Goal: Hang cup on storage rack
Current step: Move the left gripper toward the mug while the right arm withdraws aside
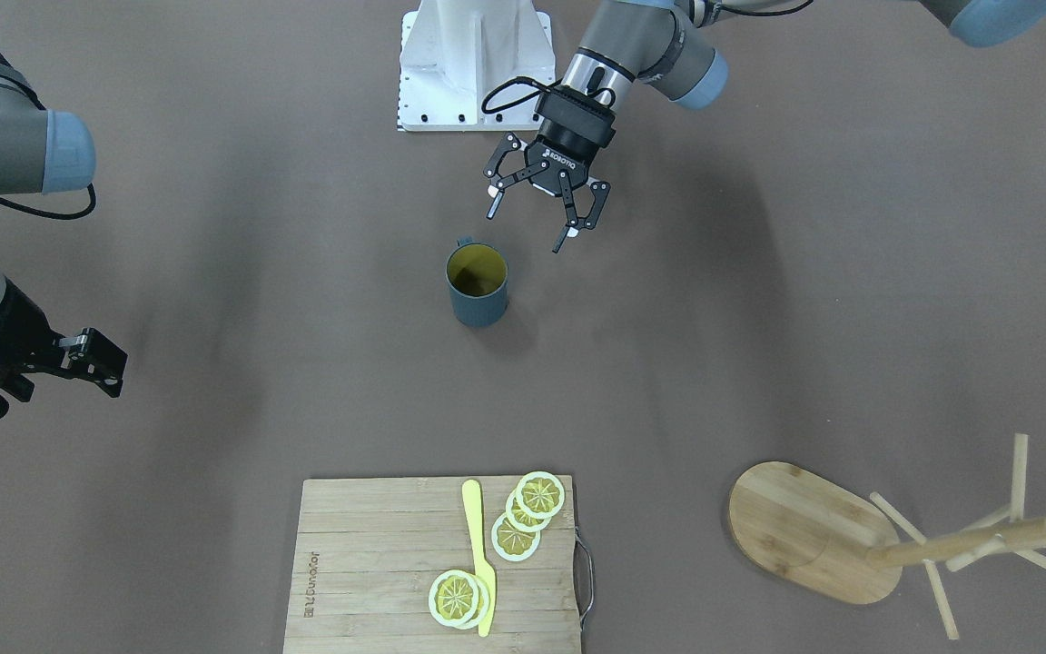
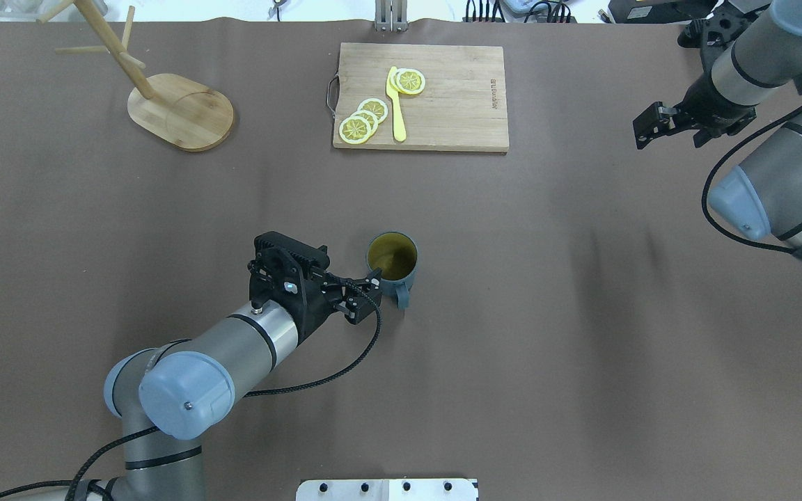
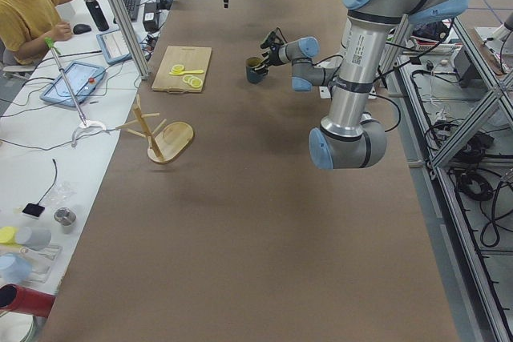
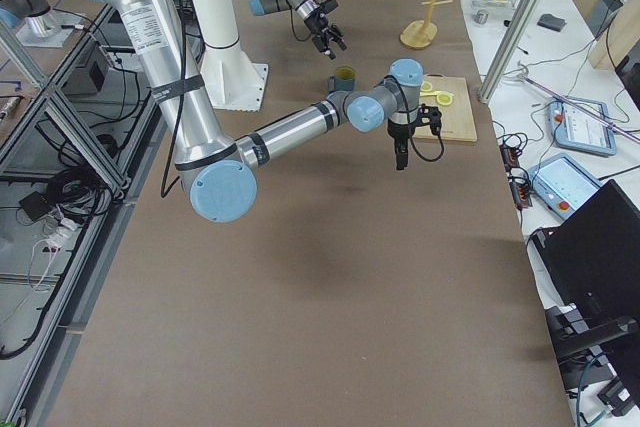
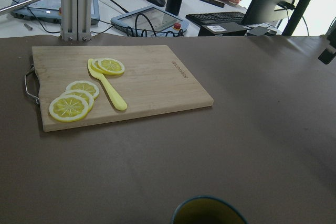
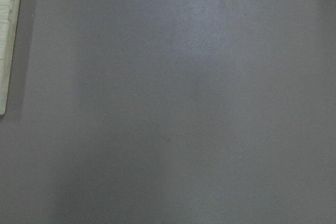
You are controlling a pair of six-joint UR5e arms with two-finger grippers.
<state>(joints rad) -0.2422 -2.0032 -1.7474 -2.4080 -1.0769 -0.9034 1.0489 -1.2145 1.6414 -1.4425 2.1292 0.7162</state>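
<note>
A: Here's the cup (image 1: pixel 478 284), standing upright on the brown table (image 1: pixel 759 318), mouth up, yellowish inside, handle turned towards the robot's base.

B: And the left gripper (image 1: pixel 537 211) is right there beside it, fingers spread wide, nothing between them. From overhead its fingertips (image 2: pixel 373 282) sit just beside the cup's rim and handle, though I can't tell if they touch.

A: Its wrist camera catches only the top of the cup's rim at the bottom edge, with the cutting board (image 5: pixel 121 85) beyond.

B: Where's the rack?

A: The rack (image 2: pixel 164 97) stands at the far corner on the robot's left, well apart from the cup. Oval base flat on the table, post upright, pegs bare.

B: On the cutting board there are lemon slices (image 1: pixel 523 513) and a yellow knife (image 1: pixel 479 554) lying among them.

A: The right gripper (image 2: pixel 658 125) hangs off at the far right side, away from everything. Its fingers are spread wide, holding nothing.

B: A person (image 3: pixel 28 10) sits at the desk beyond the table's edge.
</note>
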